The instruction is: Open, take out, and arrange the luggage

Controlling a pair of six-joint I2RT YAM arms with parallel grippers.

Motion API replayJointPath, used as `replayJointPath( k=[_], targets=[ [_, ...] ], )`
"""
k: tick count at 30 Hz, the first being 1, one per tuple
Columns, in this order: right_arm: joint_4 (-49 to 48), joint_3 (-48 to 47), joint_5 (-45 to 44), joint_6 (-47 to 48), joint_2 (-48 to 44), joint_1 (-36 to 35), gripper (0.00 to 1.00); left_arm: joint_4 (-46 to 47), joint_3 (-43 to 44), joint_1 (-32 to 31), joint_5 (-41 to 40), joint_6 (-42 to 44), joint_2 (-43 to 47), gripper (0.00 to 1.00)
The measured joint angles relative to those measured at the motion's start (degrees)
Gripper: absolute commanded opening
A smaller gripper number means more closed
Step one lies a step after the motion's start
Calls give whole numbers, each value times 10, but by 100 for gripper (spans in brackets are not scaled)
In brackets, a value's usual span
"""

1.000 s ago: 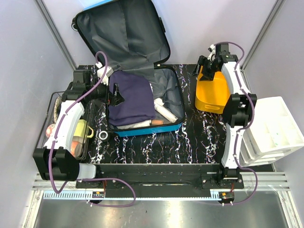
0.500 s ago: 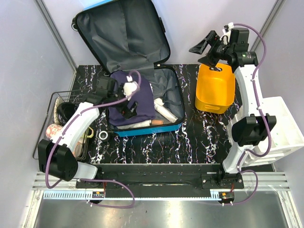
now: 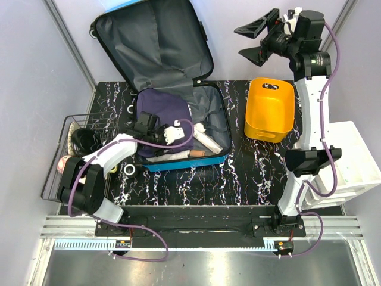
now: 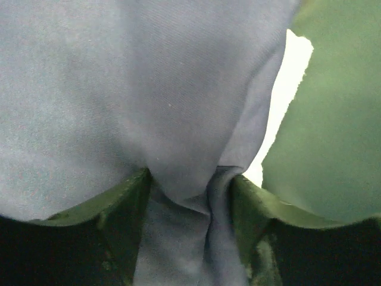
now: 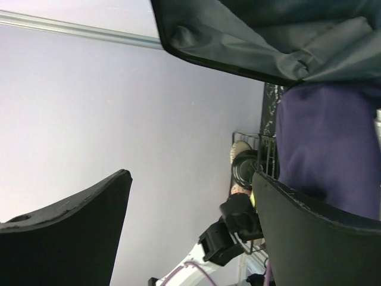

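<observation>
The blue suitcase [image 3: 209,159] lies open on the table, its grey-lined lid [image 3: 155,42] leaning on the back wall. A navy cloth [image 3: 164,110] fills its left half. My left gripper [image 3: 156,132] is down on this cloth. In the left wrist view the gripper [image 4: 190,199] is closing on a pinched fold of the cloth [image 4: 149,89], with dark fingers [image 4: 122,205] on both sides. My right gripper [image 3: 253,39] is raised high by the back wall, open and empty. In the right wrist view [image 5: 190,229] it faces the lid [image 5: 268,36] and the cloth [image 5: 333,143].
An orange bin [image 3: 271,110] stands right of the suitcase. A white organiser [image 3: 351,161] sits at the right edge. A wire basket [image 3: 74,143] with items is at the left. A white tube [image 3: 208,140] lies in the suitcase. A small wheel shows at the suitcase's corner.
My left gripper has moved down into the suitcase and begun to close on the navy cloth. My right arm has risen from the orange bin to high above the table.
</observation>
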State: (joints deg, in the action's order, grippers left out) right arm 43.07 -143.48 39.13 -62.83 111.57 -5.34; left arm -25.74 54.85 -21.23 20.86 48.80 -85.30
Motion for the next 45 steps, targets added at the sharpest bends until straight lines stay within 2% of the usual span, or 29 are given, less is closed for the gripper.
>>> replayJointPath(
  k=[1, 2, 4, 5, 8, 11, 15, 19, 23, 29, 33, 41, 45],
  targets=[
    [-3, -12, 0, -8, 1, 0, 93, 10, 1, 0, -5, -1, -8, 43],
    [-7, -17, 0, -16, 1, 0, 93, 20, 6, 0, -9, -3, -16, 30],
    [-19, -19, 0, -31, 1, 0, 93, 17, 24, 3, -7, -16, -29, 19],
    [-19, -19, 0, -36, 4, -1, 93, 8, 35, 6, -3, -24, -33, 9],
    [-20, -17, -6, -39, 14, -1, 91, -32, 72, 18, 21, -54, -49, 0],
    [-41, 31, -14, -10, 13, -4, 84, -76, 118, 34, 60, -88, -70, 0],
    [-90, 191, -6, 68, -6, -10, 82, -101, 153, 45, 104, -127, -76, 0],
    [-108, 358, 17, 122, -10, -17, 86, -102, 178, 46, 141, -162, -74, 0],
    [-103, 427, 40, 147, -9, -39, 89, -100, 183, 55, 163, -189, -68, 0],
    [-131, 422, 71, 161, -1, -120, 90, -101, 188, 63, 187, -203, -66, 0],
    [-143, 391, 69, 161, 40, -160, 90, -103, 189, 63, 196, -201, -50, 0],
    [-116, 322, 23, 180, 160, -166, 95, -119, 186, 63, 203, -167, 2, 0],
    [-106, 262, 20, 186, 213, -169, 93, -141, 186, 63, 211, -141, 11, 0]
  ],
)
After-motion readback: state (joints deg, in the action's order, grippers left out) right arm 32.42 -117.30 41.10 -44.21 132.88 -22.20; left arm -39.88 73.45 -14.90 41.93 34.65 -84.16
